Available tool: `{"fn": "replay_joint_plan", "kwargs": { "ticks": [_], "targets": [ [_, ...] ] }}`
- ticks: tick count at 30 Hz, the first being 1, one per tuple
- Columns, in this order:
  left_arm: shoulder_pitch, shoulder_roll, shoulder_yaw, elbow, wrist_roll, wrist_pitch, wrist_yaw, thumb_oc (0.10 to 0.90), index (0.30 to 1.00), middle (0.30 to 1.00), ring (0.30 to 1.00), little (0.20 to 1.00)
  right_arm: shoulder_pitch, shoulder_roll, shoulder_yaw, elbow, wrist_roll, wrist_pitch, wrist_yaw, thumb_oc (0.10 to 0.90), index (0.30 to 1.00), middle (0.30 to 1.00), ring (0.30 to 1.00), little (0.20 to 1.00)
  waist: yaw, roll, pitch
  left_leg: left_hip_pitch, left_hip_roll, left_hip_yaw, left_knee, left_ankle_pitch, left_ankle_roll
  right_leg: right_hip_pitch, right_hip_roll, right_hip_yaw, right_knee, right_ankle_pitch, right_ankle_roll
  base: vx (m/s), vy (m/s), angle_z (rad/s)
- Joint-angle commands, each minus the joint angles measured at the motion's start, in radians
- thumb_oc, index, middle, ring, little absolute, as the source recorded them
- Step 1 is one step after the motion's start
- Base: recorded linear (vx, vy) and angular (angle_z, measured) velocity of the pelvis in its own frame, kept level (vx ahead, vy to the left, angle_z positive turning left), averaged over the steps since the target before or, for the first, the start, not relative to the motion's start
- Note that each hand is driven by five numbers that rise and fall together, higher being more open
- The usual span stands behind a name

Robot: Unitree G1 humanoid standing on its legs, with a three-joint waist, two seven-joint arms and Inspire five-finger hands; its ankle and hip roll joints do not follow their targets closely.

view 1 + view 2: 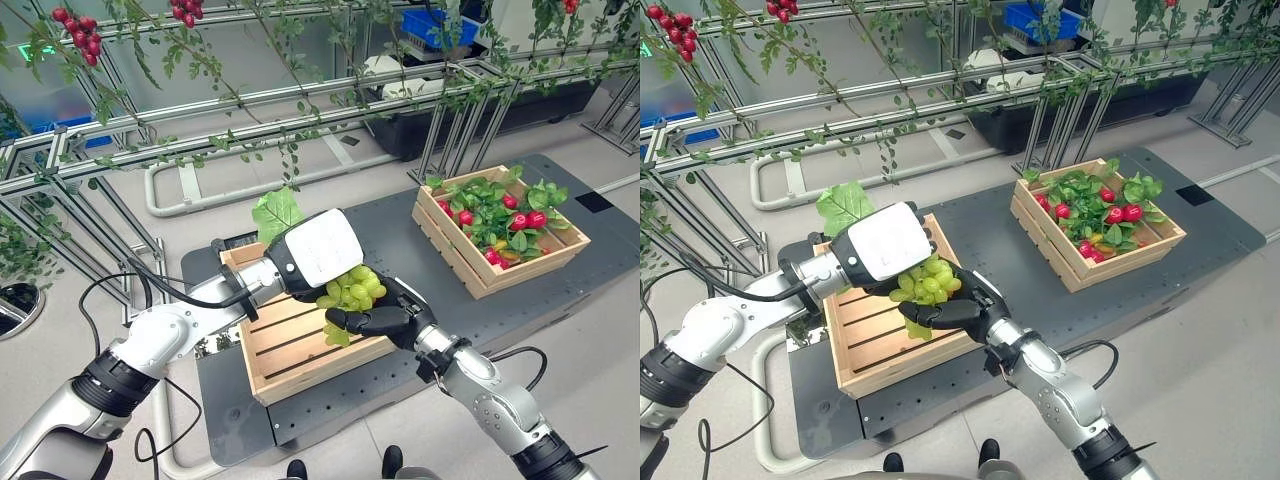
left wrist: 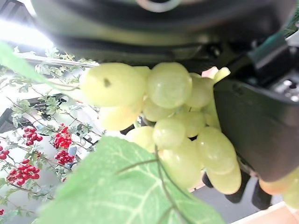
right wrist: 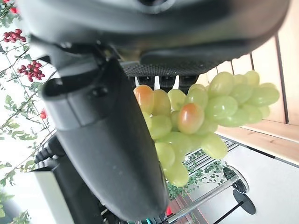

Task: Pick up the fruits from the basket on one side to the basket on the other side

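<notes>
Even, bright daylight fills the head views, with soft shadows under the near crate (image 1: 300, 345). In the left wrist view the grapes (image 2: 177, 126) sit fairly sharp, the leaf (image 2: 126, 196) beside them blurs, and glare whitens the background behind them

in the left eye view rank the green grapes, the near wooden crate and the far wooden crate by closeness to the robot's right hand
From the right hand:
1. Bunch of green grapes, cupped in it, the left hand on top.
2. Near slatted wooden crate, directly beneath.
3. Far wooden crate of leaves and red fruit, at the platform's right end.
</notes>
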Motion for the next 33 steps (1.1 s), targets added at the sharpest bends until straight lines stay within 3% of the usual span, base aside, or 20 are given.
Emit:
{"fn": "replay_joint_plan", "kwargs": {
  "ticks": [1,3,13,26,27,28,29,33],
  "targets": [
    [-0.105,-0.093,0.058,-0.103,-0.11,0.003,0.141,0.4,0.3,0.3,0.3,0.3,-0.06,0.032,0.03,0.005,0.036,-0.06,-0.053,0.544,0.516,0.516,0.516,0.516,0.002,0.016,-0.105,0.029,-0.002,0.042,0.008,-0.095,-0.036,0.065,-0.076,-0.017,0.002,-0.058,0.099,0.0,0.0,0.0],
    [-0.101,-0.107,0.064,-0.114,-0.113,-0.015,0.145,0.4,0.3,0.3,0.3,0.3,-0.06,0.036,0.034,0.014,0.035,-0.057,-0.05,0.4,0.3,0.3,0.3,0.3,0.003,0.015,-0.107,0.029,-0.002,0.041,0.008,-0.096,-0.037,0.065,-0.076,-0.017,0.002,-0.058,0.099,0.0,0.0,0.0],
    [-0.076,-0.141,0.08,-0.13,-0.038,-0.06,0.228,0.4,0.3,0.3,0.3,0.3,-0.051,0.043,0.052,0.044,0.016,-0.054,-0.069,0.4,0.3,0.3,0.3,0.3,0.006,0.01,-0.112,0.027,0.0,0.041,0.008,-0.095,-0.038,0.063,-0.075,-0.013,0.002,-0.058,0.098,0.0,0.0,0.0],
    [-0.068,-0.163,0.099,-0.142,-0.024,-0.063,0.228,0.4,0.3,0.3,0.3,0.3,-0.044,0.043,0.053,0.058,0.012,-0.073,-0.1,0.4,0.3,0.3,0.3,0.3,0.005,0.007,-0.119,0.026,0.001,0.039,0.008,-0.094,-0.039,0.062,-0.075,-0.009,0.002,-0.057,0.098,0.0,0.0,0.0],
    [-0.056,-0.163,0.112,-0.144,-0.051,-0.031,0.21,0.673,0.709,0.709,0.709,0.709,-0.036,0.041,0.037,0.056,0.007,-0.089,-0.122,0.4,0.3,0.3,0.3,0.3,0.005,0.007,-0.119,0.025,0.001,0.039,0.008,-0.093,-0.039,0.061,-0.074,-0.008,0.002,-0.056,0.097,0.0,0.0,0.0],
    [-0.053,-0.163,0.116,-0.144,-0.054,-0.028,0.209,0.673,0.709,0.709,0.709,0.709,-0.034,0.04,0.034,0.057,0.005,-0.094,-0.127,0.4,0.3,0.3,0.3,0.3,0.005,0.007,-0.119,0.025,0.001,0.039,0.008,-0.093,-0.039,0.061,-0.075,-0.008,0.002,-0.056,0.097,0.0,0.0,0.0],
    [-0.048,-0.162,0.121,-0.142,-0.061,-0.019,0.209,0.8,0.9,0.9,0.9,0.9,-0.031,0.04,0.029,0.058,0.004,-0.102,-0.136,0.4,0.3,0.3,0.3,0.3,0.006,0.007,-0.119,0.025,0.001,0.04,0.008,-0.093,-0.039,0.061,-0.075,-0.008,0.002,-0.056,0.097,0.0,0.0,0.0],
    [-0.004,-0.143,0.185,-0.14,-0.09,0.038,0.217,0.8,0.9,0.9,0.9,0.9,-0.002,0.02,-0.031,0.053,-0.017,-0.124,-0.17,0.4,0.3,0.3,0.3,0.3,0.004,0.005,-0.118,0.021,0.001,0.043,0.008,-0.093,-0.038,0.055,-0.074,-0.001,0.002,-0.054,0.099,0.0,0.0,0.0]
  ]
}}
